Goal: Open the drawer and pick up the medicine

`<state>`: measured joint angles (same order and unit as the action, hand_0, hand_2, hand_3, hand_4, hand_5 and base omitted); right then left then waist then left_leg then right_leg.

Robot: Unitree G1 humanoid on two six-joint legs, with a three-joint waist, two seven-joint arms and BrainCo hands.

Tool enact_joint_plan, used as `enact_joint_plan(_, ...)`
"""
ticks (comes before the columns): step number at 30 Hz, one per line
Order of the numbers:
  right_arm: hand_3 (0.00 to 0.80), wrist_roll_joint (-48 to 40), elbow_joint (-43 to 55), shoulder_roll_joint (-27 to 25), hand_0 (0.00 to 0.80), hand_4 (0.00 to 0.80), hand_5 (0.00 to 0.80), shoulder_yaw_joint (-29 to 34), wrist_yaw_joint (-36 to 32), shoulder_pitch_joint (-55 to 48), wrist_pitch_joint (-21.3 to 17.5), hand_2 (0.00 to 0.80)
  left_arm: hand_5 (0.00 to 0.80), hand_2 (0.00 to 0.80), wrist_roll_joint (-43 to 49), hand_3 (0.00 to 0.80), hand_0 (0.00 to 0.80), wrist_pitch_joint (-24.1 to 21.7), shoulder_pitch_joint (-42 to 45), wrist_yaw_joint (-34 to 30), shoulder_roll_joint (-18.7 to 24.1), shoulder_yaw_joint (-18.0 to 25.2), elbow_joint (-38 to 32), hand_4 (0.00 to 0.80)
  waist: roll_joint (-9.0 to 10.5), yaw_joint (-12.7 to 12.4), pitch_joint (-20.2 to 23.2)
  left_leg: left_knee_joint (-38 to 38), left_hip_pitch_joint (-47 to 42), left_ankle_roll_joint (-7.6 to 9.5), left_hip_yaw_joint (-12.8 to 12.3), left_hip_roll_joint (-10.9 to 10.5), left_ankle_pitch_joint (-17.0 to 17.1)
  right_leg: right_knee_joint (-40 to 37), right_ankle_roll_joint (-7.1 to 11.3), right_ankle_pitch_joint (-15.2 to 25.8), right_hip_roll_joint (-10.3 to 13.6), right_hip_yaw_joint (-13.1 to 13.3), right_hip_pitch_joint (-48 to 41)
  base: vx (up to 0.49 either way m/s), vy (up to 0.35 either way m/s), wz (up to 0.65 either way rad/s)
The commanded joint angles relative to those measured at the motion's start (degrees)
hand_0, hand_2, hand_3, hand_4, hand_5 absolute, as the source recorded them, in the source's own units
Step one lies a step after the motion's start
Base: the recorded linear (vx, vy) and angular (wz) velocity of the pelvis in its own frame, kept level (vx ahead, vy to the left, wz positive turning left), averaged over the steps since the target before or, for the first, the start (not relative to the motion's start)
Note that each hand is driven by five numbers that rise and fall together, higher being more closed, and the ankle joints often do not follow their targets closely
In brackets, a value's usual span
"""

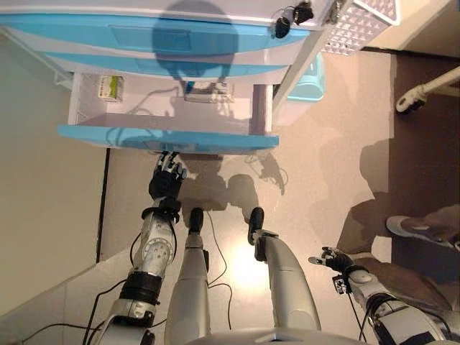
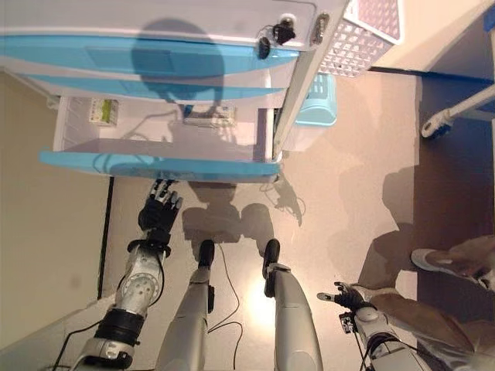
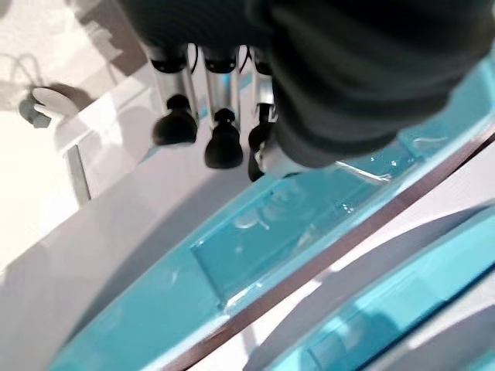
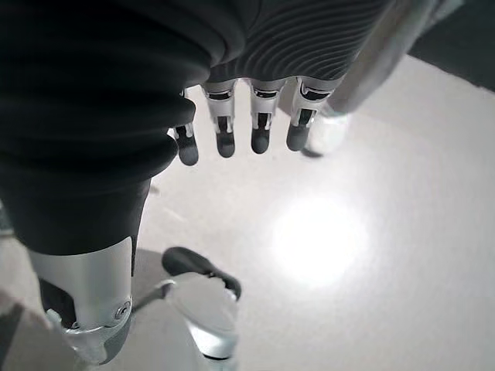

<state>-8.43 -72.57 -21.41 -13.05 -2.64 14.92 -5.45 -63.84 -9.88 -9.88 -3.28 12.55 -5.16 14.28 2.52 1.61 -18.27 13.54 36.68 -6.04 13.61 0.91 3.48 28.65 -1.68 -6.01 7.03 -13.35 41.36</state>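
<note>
The lowest drawer (image 1: 165, 136) of a white cabinet with blue fronts stands pulled out. Inside it, a small green and white medicine box (image 1: 111, 88) lies at the back left, and a flat pack (image 1: 208, 92) lies near the back middle. My left hand (image 1: 167, 180) is just in front of the drawer's blue front, fingers curled at its handle. In the left wrist view its fingertips (image 3: 224, 143) are at the blue front and its handle recess (image 3: 294, 224). My right hand (image 1: 332, 259) hangs low at my right side, relaxed and empty.
Two closed blue drawers (image 1: 144, 36) sit above the open one. A white perforated basket (image 1: 359, 25) and a light blue bin (image 1: 309, 83) stand right of the cabinet. A person's shoe and leg (image 1: 413, 228) are at the right, with a white tube (image 1: 424, 93) behind.
</note>
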Motion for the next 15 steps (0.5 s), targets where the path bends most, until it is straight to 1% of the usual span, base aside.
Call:
enact_joint_plan(1, 0.0, 0.6, -0.6, -2.6, 0.0, 0.0, 0.0, -0.3, 0.9, -4.5, 0.1, 0.0, 0.8, 0.8, -0.3, 0.8, 0.8, -3.7, 2.4, -5.5, 3.8, 2.9, -14.1, 0.8, 0.79, -3.1, 3.5, -0.1, 5.3, 3.84, 1.4, -5.2, 3.4, -4.9, 3.24, 3.1, -1.0, -2.3, -0.7, -0.003, -0.044, 0.42)
enact_joint_plan(4, 0.0, 0.3, -0.7, -3.0, 0.0, 0.0, 0.0, 0.3, 1.1, -5.0, 0.2, 0.0, 0.8, 0.8, -1.1, 0.8, 0.8, -2.2, 4.4, -6.5, 4.5, 1.2, -15.2, 0.8, 0.45, -4.5, 2.6, 0.2, 4.9, 3.72, 3.6, -5.8, 4.0, -3.1, 2.78, 1.6, -0.4, -4.7, -1.6, 0.027, -0.096, 0.43)
enact_joint_plan(5, 0.0, 0.2, -0.6, -3.0, 0.0, 0.0, 0.0, 0.0, 1.0, -5.6, 0.3, 0.0, 0.8, 0.8, -1.5, 0.8, 0.8, -1.1, 6.0, -7.1, 5.2, 0.6, -15.5, 0.8, 0.9, -5.4, 2.2, 0.6, 3.9, 3.49, 5.6, -6.4, 2.7, -1.3, 2.95, -1.4, 0.1, -5.6, -2.9, 0.095, -0.132, 0.45)
enact_joint_plan(6, 0.0, 0.2, -0.5, -3.0, 0.0, 0.0, 0.0, 0.0, 1.0, -5.7, 0.3, 0.0, 0.8, 0.8, -1.5, 0.8, 0.8, -1.1, 6.1, -7.1, 5.2, 0.6, -15.5, 0.8, 0.87, -5.3, 2.2, 0.6, 3.9, 3.48, 5.7, -6.5, 2.7, -1.3, 2.95, -1.4, 0.2, -5.7, -3.0, 0.101, -0.136, 0.57)
enact_joint_plan(8, 0.0, 0.1, -0.3, -2.7, 0.0, 0.0, 0.0, -0.2, 1.0, -6.2, 0.2, 0.0, 0.8, 0.8, -2.0, 0.8, 0.8, -0.2, 7.1, -7.5, 5.5, 0.0, -15.9, 0.8, 0.88, -6.3, 1.9, 0.4, 3.7, 3.31, 7.3, -6.9, 3.2, -0.6, 2.76, -2.4, 0.4, -7.3, -3.7, 0.011, -0.065, 0.58)
enact_joint_plan(10, 0.0, 0.0, -0.3, -2.6, 0.0, 0.0, 0.0, -0.5, 0.9, -6.2, 0.3, 0.0, 0.8, 0.8, -2.2, 0.8, 0.8, 0.4, 8.3, -7.7, 6.1, -0.3, -15.8, 0.8, 0.8, -7.1, 1.7, 0.1, 3.4, 3.19, 8.6, -7.1, 3.5, -0.2, 2.69, -3.2, 0.5, -8.7, -4.5, 0.013, -0.067, 0.37)
enact_joint_plan(13, 0.0, 0.0, 0.1, -2.6, 0.0, 0.0, 0.0, -0.9, 0.9, -6.0, 0.3, 0.0, 0.8, 0.8, -1.7, 0.8, 0.8, 1.2, 9.5, -7.8, 7.5, -0.8, -15.5, 0.8, 0.82, -7.9, 1.7, -0.1, 3.3, 3.19, 9.6, -7.3, 3.8, -0.1, 2.45, -3.7, 0.4, -9.7, -5.2, 0.01, -0.038, 0.25)
enact_joint_plan(14, 0.0, -0.1, 0.2, -2.6, 0.0, 0.0, 0.0, -0.9, 0.8, -6.0, 0.3, 0.0, 0.452, 0.452, -1.7, 0.452, 0.452, 1.6, 9.6, -7.9, 7.7, -1.0, -15.5, 0.452, 0.86, -8.1, 1.7, -0.2, 3.2, 3.14, 9.8, -7.3, 3.9, -0.2, 2.4, -3.8, 0.3, -9.9, -5.4, 0.018, -0.02, 0.21)
enact_joint_plan(15, 0.0, -0.1, 0.4, -2.5, 0.0, 0.0, 0.0, -1.1, 0.7, -5.8, 0.3, 0.0, 0.0, 0.0, -1.6, 0.0, 0.0, 2.0, 10.0, -8.2, 8.2, -1.3, -15.5, 0.0, 0.92, -8.2, 1.8, -0.5, 3.1, 3.1, 10.0, -7.3, 4.0, -0.3, 2.43, -3.8, 0.3, -10.1, -5.6, 0.018, -0.012, 0.18)
